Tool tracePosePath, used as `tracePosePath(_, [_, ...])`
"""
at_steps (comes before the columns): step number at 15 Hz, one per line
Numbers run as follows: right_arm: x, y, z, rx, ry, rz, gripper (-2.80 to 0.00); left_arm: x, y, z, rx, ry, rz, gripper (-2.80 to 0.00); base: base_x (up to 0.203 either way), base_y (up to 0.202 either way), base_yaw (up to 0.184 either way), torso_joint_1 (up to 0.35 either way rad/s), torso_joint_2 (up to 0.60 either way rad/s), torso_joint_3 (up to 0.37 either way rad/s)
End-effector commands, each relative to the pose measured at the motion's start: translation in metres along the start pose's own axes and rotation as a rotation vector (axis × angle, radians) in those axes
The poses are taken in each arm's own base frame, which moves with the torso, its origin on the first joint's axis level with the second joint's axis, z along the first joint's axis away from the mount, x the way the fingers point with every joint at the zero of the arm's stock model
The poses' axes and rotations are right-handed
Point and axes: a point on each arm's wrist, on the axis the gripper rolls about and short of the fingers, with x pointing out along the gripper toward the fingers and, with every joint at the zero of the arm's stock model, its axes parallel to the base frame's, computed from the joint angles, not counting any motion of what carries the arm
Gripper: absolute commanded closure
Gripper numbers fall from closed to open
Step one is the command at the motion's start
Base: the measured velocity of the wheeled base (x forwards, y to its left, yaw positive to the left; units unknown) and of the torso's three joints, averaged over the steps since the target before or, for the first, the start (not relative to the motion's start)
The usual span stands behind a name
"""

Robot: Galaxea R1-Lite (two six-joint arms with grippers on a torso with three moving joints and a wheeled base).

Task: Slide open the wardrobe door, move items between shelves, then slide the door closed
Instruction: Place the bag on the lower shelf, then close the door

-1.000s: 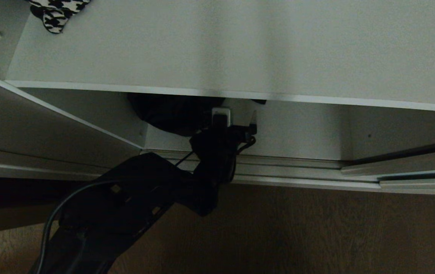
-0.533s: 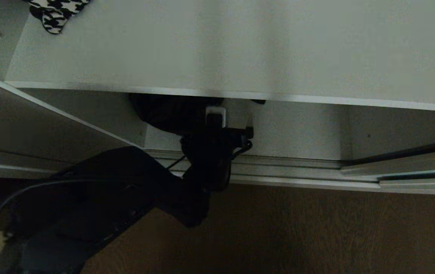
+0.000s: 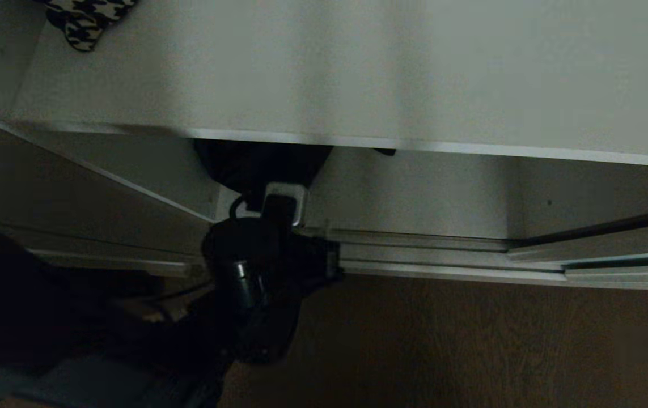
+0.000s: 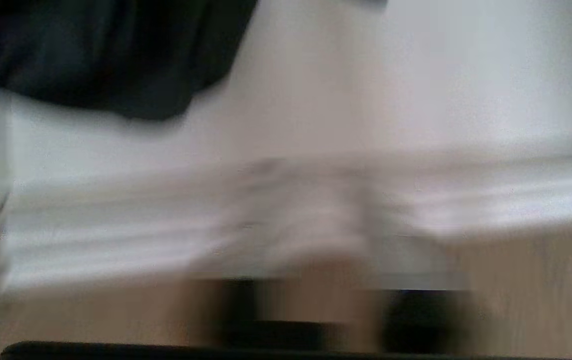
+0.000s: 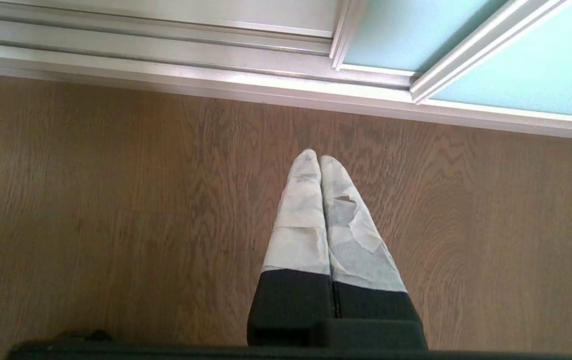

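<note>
The robot's left gripper [image 3: 278,207] hangs at the mouth of the open wardrobe, just above the ribbed silver floor track [image 3: 443,249], with a dark folded garment [image 3: 261,164] behind it on the lower flat white-grey laminate shelf [image 3: 414,192]. Whether its fingers are spread or closed cannot be told, and nothing appears held. The tall frosted aqua-green glass sliding door [image 5: 526,65] in its brushed-silver frame stands slid aside at the right, so the opening step looks done. A black-and-white houndstooth cloth [image 3: 83,20] lies at the upper shelf's [image 3: 358,73] back left corner. The dark garment appears just set down, with closing the door still to come. The right gripper [image 5: 320,160], fingers pressed together and empty, rests parked over the brown wood-grain floor [image 5: 90,200].
</note>
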Motion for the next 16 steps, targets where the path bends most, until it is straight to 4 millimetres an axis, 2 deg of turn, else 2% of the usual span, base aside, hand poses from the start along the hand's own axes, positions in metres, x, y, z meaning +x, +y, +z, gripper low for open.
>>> tracePosePath(1, [0.000,0.000,0.000,0.000,-0.002,0.000,0.00,-0.036,0.002,-0.014,0.041,0.076,-0.002,0.00,0.000,0.000,0.000,0.000,0.00,0.000])
tracePosePath(2, [0.000,0.000,0.000,0.000,-0.002,0.000,0.00,-0.044,0.003,-0.019,0.058,0.100,0.037,0.00,0.000,0.000,0.000,0.000,0.00,0.000])
tracePosePath(4, [0.000,0.000,0.000,0.000,-0.002,0.000,0.00,-0.056,0.014,-0.006,0.038,0.077,0.081,0.00,0.000,0.000,0.000,0.000,0.00,0.000])
tracePosePath(8, [0.000,0.000,0.000,0.000,-0.002,0.000,0.00,-0.087,0.060,0.022,0.000,0.017,0.176,0.00,0.000,0.000,0.000,0.000,0.00,0.000])
tracePosePath(11, [0.000,0.000,0.000,0.000,-0.002,0.000,0.00,-0.124,0.101,0.041,-0.018,-0.022,0.266,0.00,0.000,0.000,0.000,0.000,0.00,0.000])
tracePosePath(14, [0.000,0.000,0.000,0.000,-0.002,0.000,0.00,-0.168,0.138,0.040,-0.005,-0.018,0.382,0.00,0.000,0.000,0.000,0.000,0.00,0.000])
tracePosePath(16, [0.000,0.000,0.000,0.000,-0.002,0.000,0.00,-0.183,0.158,0.035,0.011,-0.010,0.516,0.00,0.000,0.000,0.000,0.000,0.00,0.000])
